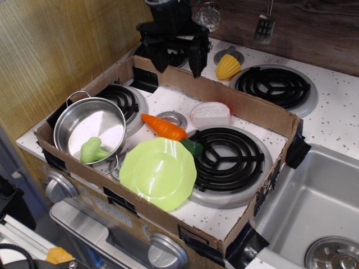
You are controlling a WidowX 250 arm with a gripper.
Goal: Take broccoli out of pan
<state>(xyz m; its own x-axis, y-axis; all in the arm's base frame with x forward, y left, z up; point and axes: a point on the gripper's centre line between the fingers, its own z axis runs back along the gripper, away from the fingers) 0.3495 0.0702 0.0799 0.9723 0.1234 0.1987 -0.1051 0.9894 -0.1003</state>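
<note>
Broccoli: lies on its side inside the pan, against the near wall at the front of the floor; its long axis runs roughly left to right, the lumpy head to the left and the short stem pointing right, a little toward the plate.
Broccoli look: small, pale green, matte plastic, bumpy on the head and smoother on the stem; much smaller than the pan floor around it.
Pan: round, shiny steel, low straight walls, upright on the front-left burner; one thin wire handle sticks out at the far left, another at the near right, by the plate.
Plate: flat, lime green, scalloped rim, just beside the pan on its right, overlapping the edge of the large front burner.
Carrot: orange, lying diagonally behind the plate, its dark green leaf tip at the plate's far right edge.
Pink-and-white toy: behind the carrot, near the back cardboard wall.
Cardboard wall: a low frame around the front two burners on the bench.
Corn: yellow, outside the frame, at the back.
Hand: black, fingers spread apart and empty, hanging over the back burner behind the cardboard wall, well apart from the pan.
</note>
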